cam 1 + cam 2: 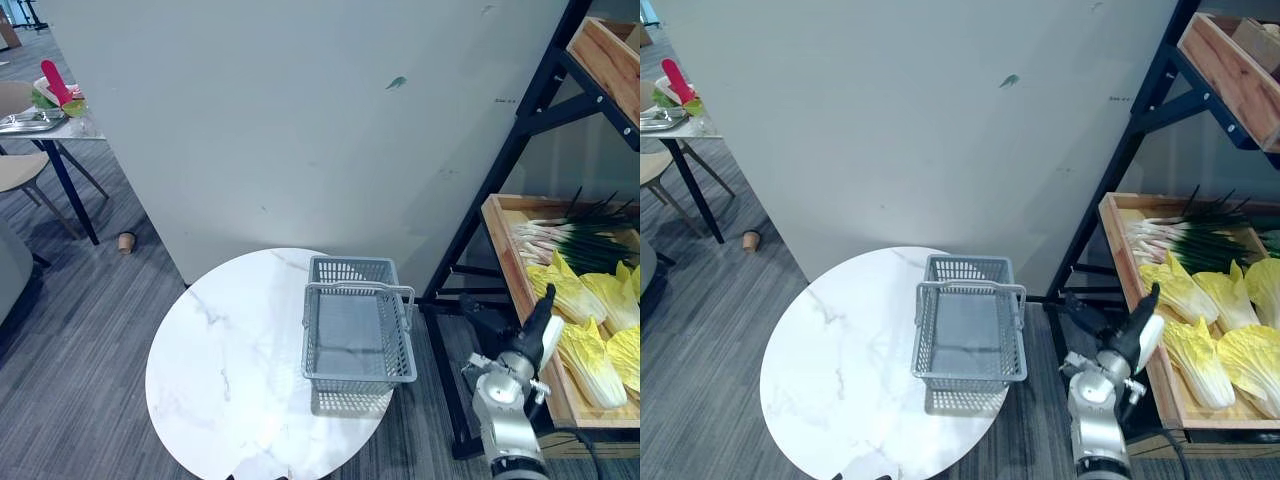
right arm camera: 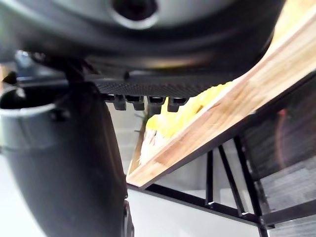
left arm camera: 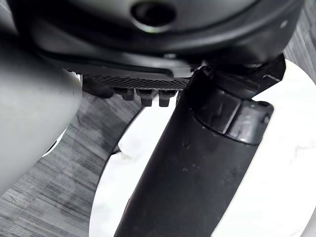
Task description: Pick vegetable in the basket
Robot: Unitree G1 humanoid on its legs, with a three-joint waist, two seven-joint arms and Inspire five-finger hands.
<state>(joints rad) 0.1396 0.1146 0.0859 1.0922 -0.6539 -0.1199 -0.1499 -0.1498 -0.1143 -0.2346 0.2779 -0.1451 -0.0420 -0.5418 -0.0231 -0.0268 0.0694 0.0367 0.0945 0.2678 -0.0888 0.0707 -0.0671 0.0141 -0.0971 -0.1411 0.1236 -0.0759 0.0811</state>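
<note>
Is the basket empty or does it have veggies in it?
Empty. The grey basket shows only its bare floor inside, and the yellow cabbages lie in the wooden crate to its right.

Basket [image 1: 310, 342] sits on the table [image 1: 225, 365], out at its right edge. Behind the table stands a wall panel [image 1: 300, 130]. Right of it, the rack's tray [image 1: 512, 268]: green onions [image 1: 578, 238] at the back, cabbages [image 1: 592, 362] in front. Right hand [image 1: 538, 328] just beside the tray's left rim.
</note>
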